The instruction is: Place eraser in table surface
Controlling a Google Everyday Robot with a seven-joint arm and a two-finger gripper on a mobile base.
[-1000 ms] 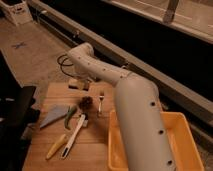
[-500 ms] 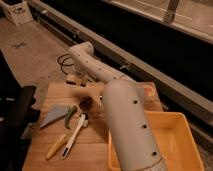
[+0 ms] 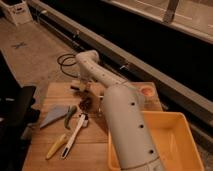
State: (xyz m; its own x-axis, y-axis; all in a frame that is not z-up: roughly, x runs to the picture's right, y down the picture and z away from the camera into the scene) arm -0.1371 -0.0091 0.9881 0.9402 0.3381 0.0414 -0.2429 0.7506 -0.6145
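My gripper (image 3: pixel 84 98) hangs from the white arm (image 3: pixel 127 130) over the back middle of the light brown wooden table surface (image 3: pixel 52 95), close above the planks. Something small and dark grey-brown shows right at its tip. I cannot tell whether it is part of the gripper, is held or rests on the wood, nor whether the gripper is opening or closing. The arm's thick forearm hides the middle of the table.
A grey-blue triangular piece (image 3: pixel 52 118) lies at the left. A green tool (image 3: pixel 70 116), a white-handled utensil (image 3: pixel 74 134) and a yellow-handled one (image 3: pixel 55 147) lie in front. A yellow tray (image 3: pixel 172 145) stands right, an orange round piece (image 3: pixel 146 91) back right, dark furniture (image 3: pixel 15 117) left.
The forearm has swung left and nearer the camera, covering more of the table. The gripper has sunk slightly toward the planks.
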